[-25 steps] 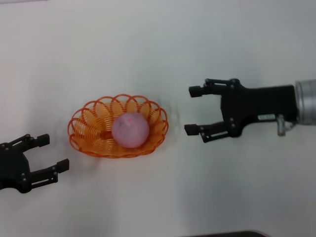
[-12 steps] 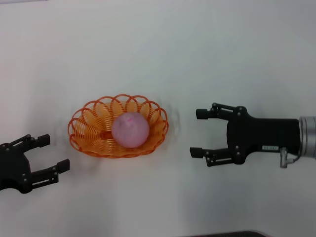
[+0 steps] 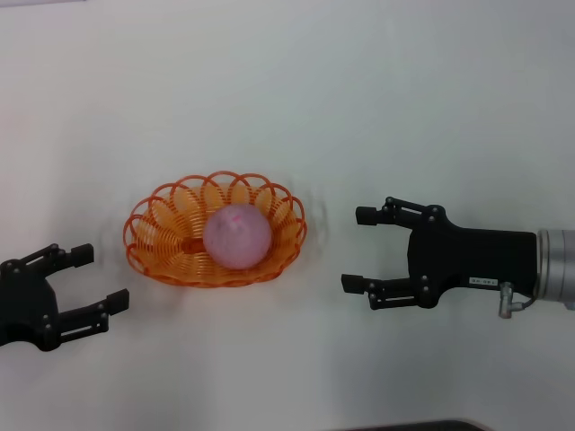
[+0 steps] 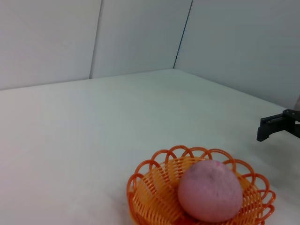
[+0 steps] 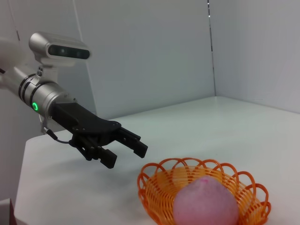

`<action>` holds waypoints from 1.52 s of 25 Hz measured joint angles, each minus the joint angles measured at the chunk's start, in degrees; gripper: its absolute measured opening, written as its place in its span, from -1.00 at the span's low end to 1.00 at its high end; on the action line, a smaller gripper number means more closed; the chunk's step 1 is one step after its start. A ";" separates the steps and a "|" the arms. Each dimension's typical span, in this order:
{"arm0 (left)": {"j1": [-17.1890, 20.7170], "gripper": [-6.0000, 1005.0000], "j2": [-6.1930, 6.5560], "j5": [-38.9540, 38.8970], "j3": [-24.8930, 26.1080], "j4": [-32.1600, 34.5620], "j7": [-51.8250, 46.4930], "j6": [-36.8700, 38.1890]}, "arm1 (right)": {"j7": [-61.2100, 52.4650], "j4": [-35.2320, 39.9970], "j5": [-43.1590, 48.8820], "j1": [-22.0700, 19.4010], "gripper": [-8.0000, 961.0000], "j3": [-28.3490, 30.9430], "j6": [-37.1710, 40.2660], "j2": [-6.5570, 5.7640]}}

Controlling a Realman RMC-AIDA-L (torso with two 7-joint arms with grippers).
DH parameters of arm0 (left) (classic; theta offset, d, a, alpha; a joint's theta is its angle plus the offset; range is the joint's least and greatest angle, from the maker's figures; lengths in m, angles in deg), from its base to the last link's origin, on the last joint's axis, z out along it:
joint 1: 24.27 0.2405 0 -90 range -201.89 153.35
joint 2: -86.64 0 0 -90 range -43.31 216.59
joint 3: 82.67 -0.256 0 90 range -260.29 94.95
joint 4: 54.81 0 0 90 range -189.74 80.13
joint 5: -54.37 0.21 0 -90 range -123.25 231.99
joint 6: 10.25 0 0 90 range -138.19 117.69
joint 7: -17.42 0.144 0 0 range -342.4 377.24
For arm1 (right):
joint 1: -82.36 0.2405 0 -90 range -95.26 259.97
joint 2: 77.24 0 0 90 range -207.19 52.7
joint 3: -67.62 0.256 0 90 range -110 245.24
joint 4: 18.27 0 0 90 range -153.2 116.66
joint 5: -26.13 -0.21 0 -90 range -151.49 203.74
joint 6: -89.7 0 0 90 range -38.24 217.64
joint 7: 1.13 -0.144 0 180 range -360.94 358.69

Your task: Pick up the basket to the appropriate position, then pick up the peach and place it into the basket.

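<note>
The orange wire basket (image 3: 162, 242) stands on the white table, left of centre. The pink-purple peach (image 3: 237, 236) lies inside it. Both also show in the left wrist view, basket (image 4: 150, 197) and peach (image 4: 209, 191), and in the right wrist view, basket (image 5: 159, 187) and peach (image 5: 205, 204). My right gripper (image 3: 359, 250) is open and empty, a little to the right of the basket and apart from it. My left gripper (image 3: 101, 278) is open and empty at the front left, short of the basket; the right wrist view shows it too (image 5: 127, 152).
The white table (image 3: 287, 99) stretches bare behind and in front of the basket. Light walls stand beyond the table (image 4: 140, 37). A dark edge (image 3: 413, 426) shows at the front of the head view.
My right gripper has drawn back to the right and toward the front, away from the basket, staying open. The left gripper, basket and peach have not moved.
</note>
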 joint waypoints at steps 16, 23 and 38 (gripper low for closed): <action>0.07 0.71 -0.06 -0.09 0.27 -0.69 -0.23 0.00 | 0.07 -0.74 -0.03 0.92 0.99 0.12 -0.22 0.33; 0.14 0.71 -0.02 -0.18 0.26 -0.65 -1.33 0.42 | 0.10 -1.18 -0.03 1.36 0.99 0.12 -0.68 0.25; -0.32 0.71 -0.02 -0.38 0.26 -1.46 -1.41 0.03 | -0.35 -1.18 -0.03 1.62 0.99 -0.01 -1.15 0.24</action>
